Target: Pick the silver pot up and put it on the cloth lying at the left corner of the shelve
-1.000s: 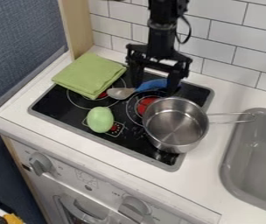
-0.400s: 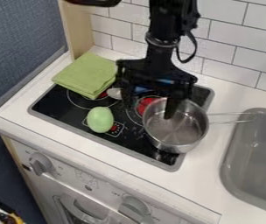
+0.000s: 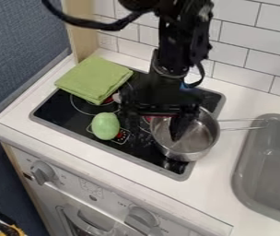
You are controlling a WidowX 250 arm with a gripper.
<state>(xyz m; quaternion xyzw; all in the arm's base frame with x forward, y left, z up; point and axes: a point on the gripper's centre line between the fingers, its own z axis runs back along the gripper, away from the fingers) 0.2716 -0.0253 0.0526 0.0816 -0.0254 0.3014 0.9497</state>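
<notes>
Jaws stand spread, one inside the pot (image 3: 198, 142), the other outside over the stove (image 3: 61, 107); placed so (I'd guess) to pinch the pot's side.

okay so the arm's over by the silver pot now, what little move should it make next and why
I'd lower the gripper slightly, fingers apart, so they straddle the near-left wall of the silver pot. One finger appears over the pot's inside and the other hangs outside, left of the rim, so the wall seems to lie between them; how deep they reach is hard to tell.
</notes>
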